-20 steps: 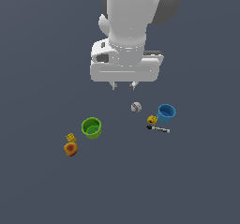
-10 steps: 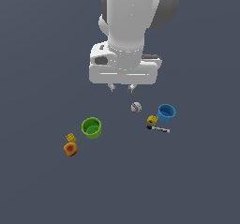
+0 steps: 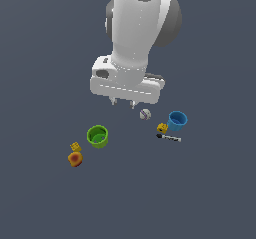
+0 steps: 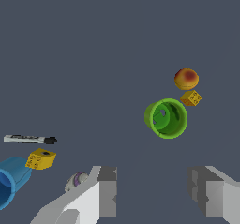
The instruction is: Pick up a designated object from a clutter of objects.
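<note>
**Operator:** Since a second ago the arm has drifted only slightly toward the exterior view's left; nothing on the counter (image 3: 45, 203) has shifted. From the exterior view, the claw (image 3: 123, 102) hangs high above the items, its two short tips apart and holding nothing. My target, the bright green round plastic cup with a thick rim (image 3: 97, 136), stands upright below and toward the exterior view's left of the claw, well apart from the blue plastic cup (image 3: 177, 120).

**Second:** So which step is this?

**Operator:** I'd judge it the approach, with the grasp not yet begun. Next I need to centre over the green cup, descend and pinch its wall.

**Second:** And the wrist view?

**Operator:** The green cup (image 4: 166, 118) sits ahead of the spread claw (image 4: 152, 190), just beside a small yellow dice-like cube (image 4: 191, 98) and an orange fruit-like ball (image 4: 186, 78). The blue cup (image 4: 9, 181) is cut off at the frame edge, and the white-grey ball (image 4: 75, 181) is partly hidden behind one finger.
</note>
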Tool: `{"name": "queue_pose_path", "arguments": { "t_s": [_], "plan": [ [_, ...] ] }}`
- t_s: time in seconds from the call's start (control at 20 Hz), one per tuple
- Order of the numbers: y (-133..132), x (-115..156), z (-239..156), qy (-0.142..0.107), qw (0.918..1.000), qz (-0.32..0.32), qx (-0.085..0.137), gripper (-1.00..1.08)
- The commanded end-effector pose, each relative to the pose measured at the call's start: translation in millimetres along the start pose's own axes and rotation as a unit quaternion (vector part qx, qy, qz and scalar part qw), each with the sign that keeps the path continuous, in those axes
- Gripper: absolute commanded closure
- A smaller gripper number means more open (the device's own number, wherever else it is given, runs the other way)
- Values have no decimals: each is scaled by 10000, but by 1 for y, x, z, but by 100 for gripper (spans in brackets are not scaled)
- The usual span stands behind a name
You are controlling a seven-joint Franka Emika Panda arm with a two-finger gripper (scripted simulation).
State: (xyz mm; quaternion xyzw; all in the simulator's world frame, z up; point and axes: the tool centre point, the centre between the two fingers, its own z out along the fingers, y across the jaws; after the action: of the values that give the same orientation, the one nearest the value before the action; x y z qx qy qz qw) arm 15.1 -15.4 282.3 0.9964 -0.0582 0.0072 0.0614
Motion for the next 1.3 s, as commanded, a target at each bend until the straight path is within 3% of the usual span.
{"name": "queue_pose_path", "arguments": {
  "t_s": [0.0, 0.55, 1.25],
  "plan": [
    [6, 5, 11, 71, 9996, 222, -126, -20],
    [28, 25, 59, 503, 9898, 1160, -656, -20],
    [47, 40, 111, 1190, 9651, 2065, -1083, -20]
  ]
}}
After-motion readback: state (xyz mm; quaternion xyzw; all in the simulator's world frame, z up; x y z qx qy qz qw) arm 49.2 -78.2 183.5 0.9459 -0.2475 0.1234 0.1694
